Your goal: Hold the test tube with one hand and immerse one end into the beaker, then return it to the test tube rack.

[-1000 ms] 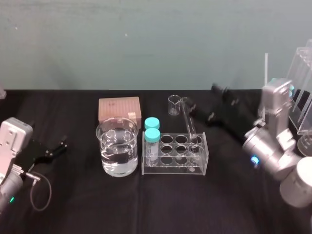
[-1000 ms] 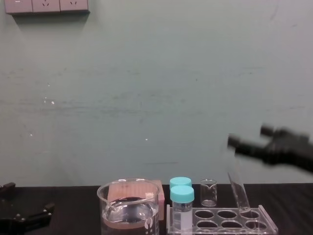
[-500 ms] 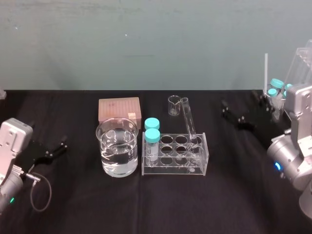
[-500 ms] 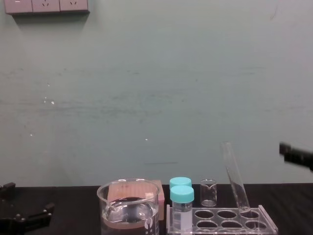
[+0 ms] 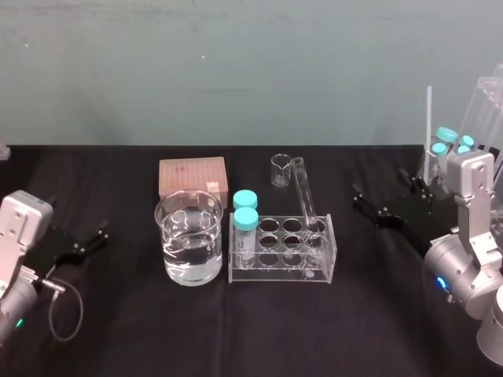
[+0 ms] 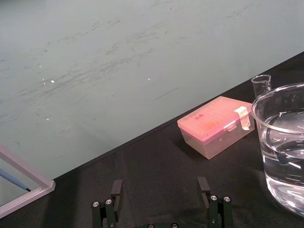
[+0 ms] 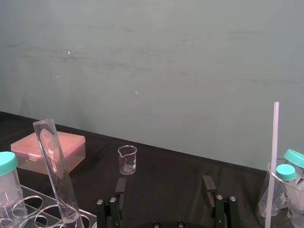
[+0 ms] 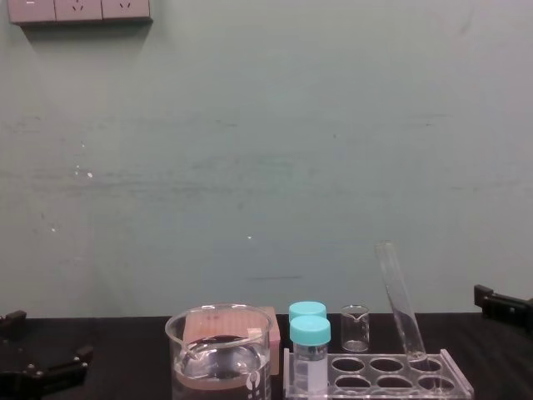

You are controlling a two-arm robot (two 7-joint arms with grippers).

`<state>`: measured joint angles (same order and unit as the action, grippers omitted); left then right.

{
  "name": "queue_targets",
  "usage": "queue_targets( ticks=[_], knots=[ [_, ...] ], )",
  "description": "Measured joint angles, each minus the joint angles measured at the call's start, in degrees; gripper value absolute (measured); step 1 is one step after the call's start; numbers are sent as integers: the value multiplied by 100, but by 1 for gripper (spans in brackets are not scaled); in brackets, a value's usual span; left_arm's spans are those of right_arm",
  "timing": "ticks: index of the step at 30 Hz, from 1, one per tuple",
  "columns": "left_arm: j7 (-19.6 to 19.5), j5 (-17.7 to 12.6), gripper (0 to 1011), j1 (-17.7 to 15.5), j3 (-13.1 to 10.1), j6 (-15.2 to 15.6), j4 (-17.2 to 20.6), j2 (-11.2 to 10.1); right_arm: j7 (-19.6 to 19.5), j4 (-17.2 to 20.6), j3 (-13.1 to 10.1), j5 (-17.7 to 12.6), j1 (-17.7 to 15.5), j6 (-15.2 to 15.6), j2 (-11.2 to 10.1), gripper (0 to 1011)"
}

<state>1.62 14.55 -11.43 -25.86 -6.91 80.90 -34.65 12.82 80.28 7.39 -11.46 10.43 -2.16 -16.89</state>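
Right claw (image 5: 380,188) has pulled back since a second ago: it was up by the top of the test tube (image 5: 305,196), and now it sits low over the worktop (image 5: 354,314), well to the right of the test tube rack (image 5: 283,272). It's released, fingers spread wide with nothing between them; the right wrist view shows the same.

The tube hasn't shifted. You'll find its rounded end in the right-end hole of the rack's rear row. It leans, with the open top tipped toward the left and back. No claw touches it.

Left claw (image 6: 160,190) is parked at the far left of the worktop where it was before, also released and empty, well apart from the beaker (image 5: 167,228).

The beaker stands just left of the rack, upright, partly filled with clear liquid. Two teal-capped vials (image 5: 245,216) sit in the rack's left-end holes, one behind the other. The pink box (image 5: 192,174) is behind the beaker, and the tiny beaker (image 5: 280,169) is behind the rack, near the tube's top. At the right edge, beside the right arm, a clear holder has more teal-capped vials (image 5: 448,145) and a white rod (image 5: 430,118) standing upright.
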Motion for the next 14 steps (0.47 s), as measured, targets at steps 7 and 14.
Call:
queue_targets(
  ticks=[7, 14],
  knots=[
    [0, 0, 1000, 0, 0, 0, 0, 0, -1, 3, 0, 0, -4, 0, -3, 1000],
    [0, 0, 1000, 0, 0, 0, 0, 0, -2, 6, 2, -1, -7, 0, -6, 1000]
  ],
)
